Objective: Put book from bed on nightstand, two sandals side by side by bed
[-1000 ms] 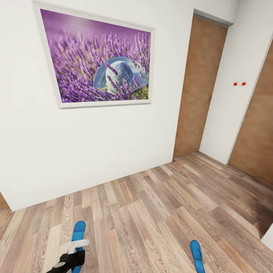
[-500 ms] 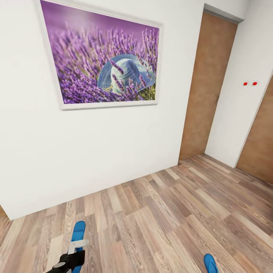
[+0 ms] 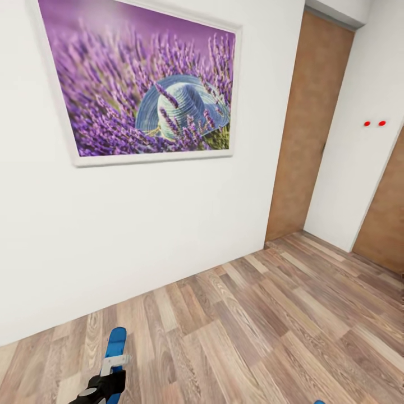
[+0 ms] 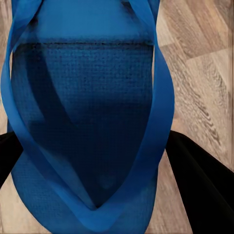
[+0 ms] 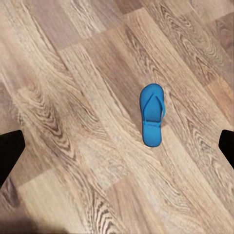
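One sandal (image 3: 115,343) is clamped in your left gripper (image 3: 108,375), held low above the plank floor (image 3: 252,325) near the white wall with the lavender picture (image 3: 140,84). The other sandal (image 5: 152,114) lies flat on the floor beneath your right gripper (image 5: 117,146), whose fingers stand wide apart with nothing between them.

The floor (image 3: 252,331) is wood plank, brown and grey-streaked, with a clear grain and a soft satin sheen. The held sandal (image 4: 87,97) looks like matt blue foam or rubber, its footbed finely dimpled, its straps smooth. The wall (image 3: 140,224) is plain matt white. The door (image 3: 308,129) is matt brown wood.
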`<state>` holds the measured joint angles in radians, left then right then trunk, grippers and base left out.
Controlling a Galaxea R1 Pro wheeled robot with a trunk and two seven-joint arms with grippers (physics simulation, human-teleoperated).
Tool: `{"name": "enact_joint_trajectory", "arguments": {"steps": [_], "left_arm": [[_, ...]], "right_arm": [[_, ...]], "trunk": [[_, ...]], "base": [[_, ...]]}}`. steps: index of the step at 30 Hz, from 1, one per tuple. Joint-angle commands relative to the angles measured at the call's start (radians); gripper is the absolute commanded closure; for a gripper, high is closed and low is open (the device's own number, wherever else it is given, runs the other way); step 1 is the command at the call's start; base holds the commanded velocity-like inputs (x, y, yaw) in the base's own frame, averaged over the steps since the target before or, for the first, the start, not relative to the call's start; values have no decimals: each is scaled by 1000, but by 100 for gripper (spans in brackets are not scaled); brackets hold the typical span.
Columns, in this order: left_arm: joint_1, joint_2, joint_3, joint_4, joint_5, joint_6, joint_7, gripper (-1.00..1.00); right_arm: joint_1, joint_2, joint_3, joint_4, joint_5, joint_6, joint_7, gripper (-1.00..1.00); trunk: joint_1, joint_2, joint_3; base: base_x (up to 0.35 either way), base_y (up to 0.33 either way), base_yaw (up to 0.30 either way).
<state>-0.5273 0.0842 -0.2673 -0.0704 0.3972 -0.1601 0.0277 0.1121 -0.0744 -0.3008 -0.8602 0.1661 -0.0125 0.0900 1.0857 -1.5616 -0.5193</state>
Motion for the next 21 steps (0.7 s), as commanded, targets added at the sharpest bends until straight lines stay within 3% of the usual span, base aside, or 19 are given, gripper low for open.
{"name": "enact_joint_trajectory", "arguments": {"steps": [1, 9, 21], "left_arm": [[0, 0, -9, 0, 6, -2, 3, 100], [0, 0, -9, 0, 6, -2, 3, 100], [0, 0, -9, 0, 6, -2, 3, 100]], "right_arm": [[0, 1, -4, -1, 10, -1, 7, -100], [0, 1, -2, 0, 10, -1, 7, -100], [0, 1, -2, 1, 10, -1, 7, -100]], "trunk": [[1, 0, -1], [1, 0, -1], [1, 0, -1]], "base": [[330, 36, -231], [321, 118, -264], [275, 226, -285]]}}
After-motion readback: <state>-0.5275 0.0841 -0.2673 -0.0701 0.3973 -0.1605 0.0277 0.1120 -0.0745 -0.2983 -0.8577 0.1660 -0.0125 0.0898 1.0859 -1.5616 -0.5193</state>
